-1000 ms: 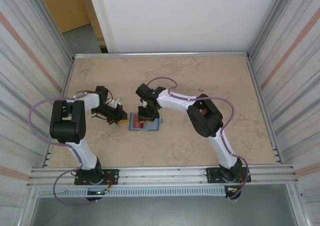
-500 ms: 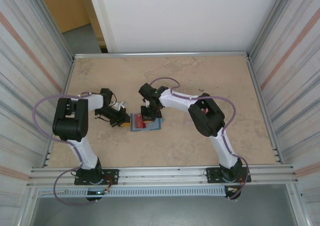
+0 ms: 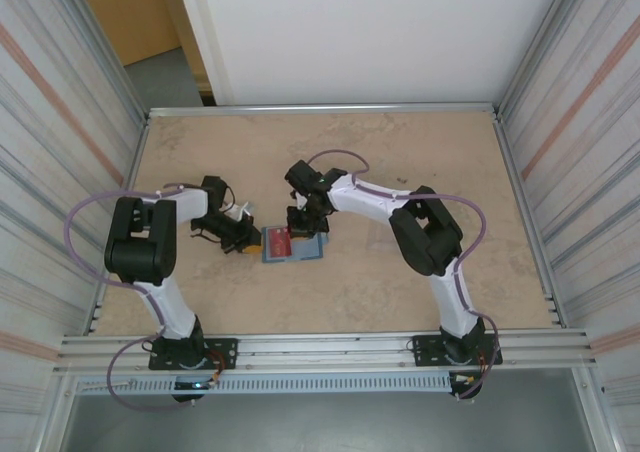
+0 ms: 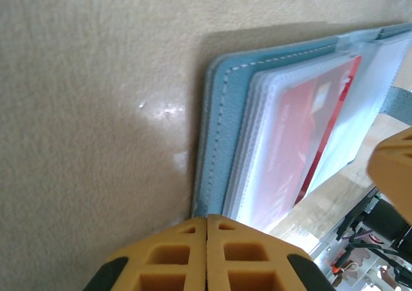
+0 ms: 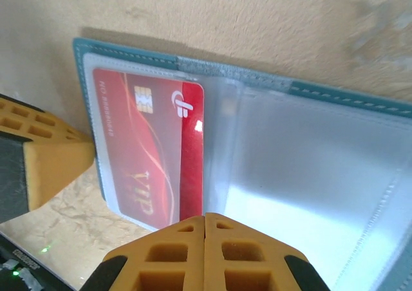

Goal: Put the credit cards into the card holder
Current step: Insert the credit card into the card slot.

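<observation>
The red credit card reads "VIP" in gold letters.

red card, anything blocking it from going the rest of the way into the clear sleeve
Nothing visible does. The red card is mostly inside the clear sleeve of the card holder, only a strip by the fold uncovered; the shut right gripper is near that strip.

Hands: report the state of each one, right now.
Left hand: shut, at the edge of the wallet.
Right hand: shut, by the red card in the wallet.
</observation>
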Controlling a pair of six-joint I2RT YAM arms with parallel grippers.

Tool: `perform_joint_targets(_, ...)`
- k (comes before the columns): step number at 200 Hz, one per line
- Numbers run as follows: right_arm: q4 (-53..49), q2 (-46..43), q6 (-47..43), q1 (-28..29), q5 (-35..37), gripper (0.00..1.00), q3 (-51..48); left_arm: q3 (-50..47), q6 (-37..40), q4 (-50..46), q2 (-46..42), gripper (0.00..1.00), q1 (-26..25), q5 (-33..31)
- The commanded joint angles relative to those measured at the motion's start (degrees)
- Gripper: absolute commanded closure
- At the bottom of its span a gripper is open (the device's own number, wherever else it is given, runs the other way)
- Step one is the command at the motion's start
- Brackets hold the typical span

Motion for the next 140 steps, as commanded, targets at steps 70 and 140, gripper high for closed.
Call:
perform_joint_targets(70, 0.51, 5.11, -1.29, 1.05, -1.22, 1.00, 1.76, -0.61, 0.58, -0.05, 1.34, 0.95, -1.08, -0.20)
perform_joint_targets(140, 1.71, 6.34, -0.90, 2.26, -2.56, 1.00, 2.73, -0.76, 0.29, 0.47, 3.09, 0.94, -1.59, 0.05)
